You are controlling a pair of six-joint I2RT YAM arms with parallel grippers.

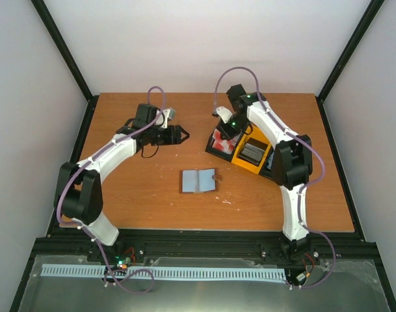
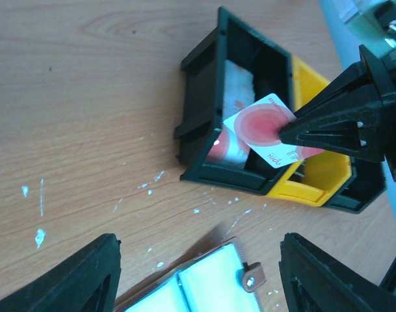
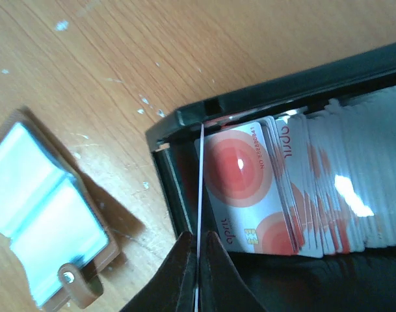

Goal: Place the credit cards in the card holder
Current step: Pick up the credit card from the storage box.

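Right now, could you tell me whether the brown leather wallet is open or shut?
Open: the brown leather wallet lies spread flat, pale blue lining up.

White cards [image 3: 240, 172] with pinkish-red concentric rings and small reddish lettering. Brown wallet [image 1: 199, 181], pale blue lining inside. Black bin [image 2: 201, 117] beside yellow bin [image 2: 318, 179]. Orange-brown wood-grain surface [image 1: 152, 195], flecked with white. Black right tool [image 2: 282, 134]. White arms [image 1: 113, 153] with black joints.

Glossy plastic credit cards [image 3: 240, 188] in a smooth black plastic bin [image 2: 198, 117] — matt wood-grain table [image 1: 152, 201].
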